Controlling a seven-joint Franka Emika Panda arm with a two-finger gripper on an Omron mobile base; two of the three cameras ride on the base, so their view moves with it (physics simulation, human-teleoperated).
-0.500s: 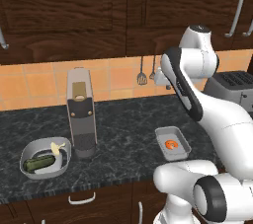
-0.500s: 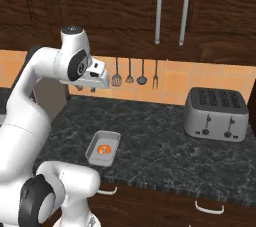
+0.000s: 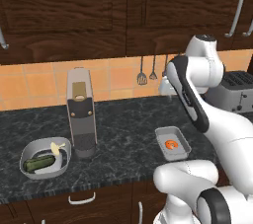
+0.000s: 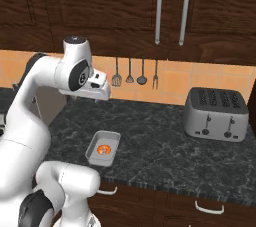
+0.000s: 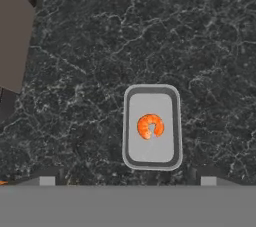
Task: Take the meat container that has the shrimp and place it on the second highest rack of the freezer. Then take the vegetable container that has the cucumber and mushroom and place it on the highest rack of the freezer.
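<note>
Dark marbled surface [image 3: 123,119] under dark wood cabinets [image 3: 99,11], orange tile backsplash [image 3: 39,82] behind. Meat container [image 3: 172,143], a grey rectangular tray with one orange shrimp [image 3: 170,144] in it, sits flat on the surface near the front edge, right by the robot's base; same tray in the right base view [image 4: 103,148] and centred low in the hand view [image 5: 152,126], shrimp [image 5: 150,126] in its middle. Gripper [image 5: 127,180] hangs well above the tray looking straight down at it, not touching; fingers [image 5: 47,179] apart, wide open, nothing between them, tips just peeking at the bottom of the hand view on either side of the tray. In the base views the hand [image 4: 97,87] is raised at about backsplash height, the fingers themselves hard to make out there. Vegetable container [image 3: 45,157], a rounded grey bowl, sits at the far left of the surface near the front edge, holding a green cucumber [image 3: 39,163] and a pale mushroom [image 3: 57,147]. Tall grey coffee machine [image 3: 81,112] stands just beside that bowl on its right, between the two containers. Silver toaster [image 4: 215,114] on the right part of the surface, well apart from the tray. Utensils [image 4: 135,73] hang on the backsplash.
</note>
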